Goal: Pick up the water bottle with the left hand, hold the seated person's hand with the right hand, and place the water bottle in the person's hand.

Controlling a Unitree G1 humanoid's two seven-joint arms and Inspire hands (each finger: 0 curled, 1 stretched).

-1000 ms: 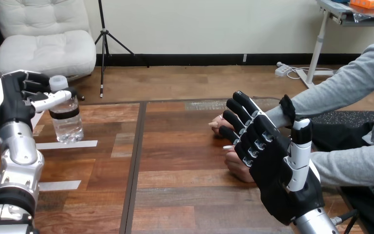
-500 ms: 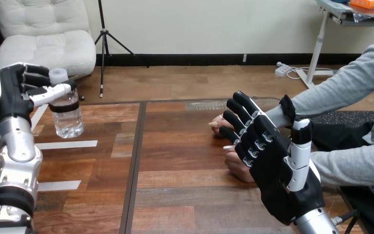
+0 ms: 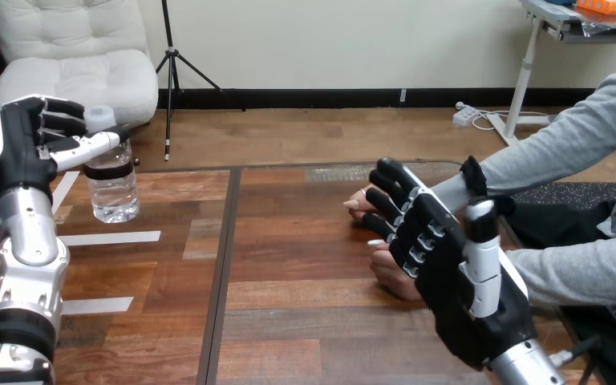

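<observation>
- The water bottle (image 3: 113, 186) was at the far left of the table (image 3: 305, 273), in the robot's left hand (image 3: 18, 151).
- It stood pretty much upright, with its long axis vertical, the white cap (image 3: 99, 117) pointing up and the base down.
- The left hand's fingers and thumb were wrapped round the bottle's upper part, just under the cap, with the thumb lying across the near side of the neck.
- Honestly couldn't tell if the base was touching the wood or hanging just above it.
- Two white tape strips (image 3: 109, 238) lay on the table near the bottle, on its near side.
- The right hand (image 3: 459, 282) was over at the right, with its fingers mostly straight and spread, not clamped on anything.
- The fingers pointed toward the far left.
- Behind it were the person's farther hand (image 3: 358, 200) and the person's nearer hand (image 3: 390, 277), both low at the table.
- The right hand overlapped them, and I couldn't tell whether it touched either one.
- The bottle and the person's hands were well apart.
</observation>
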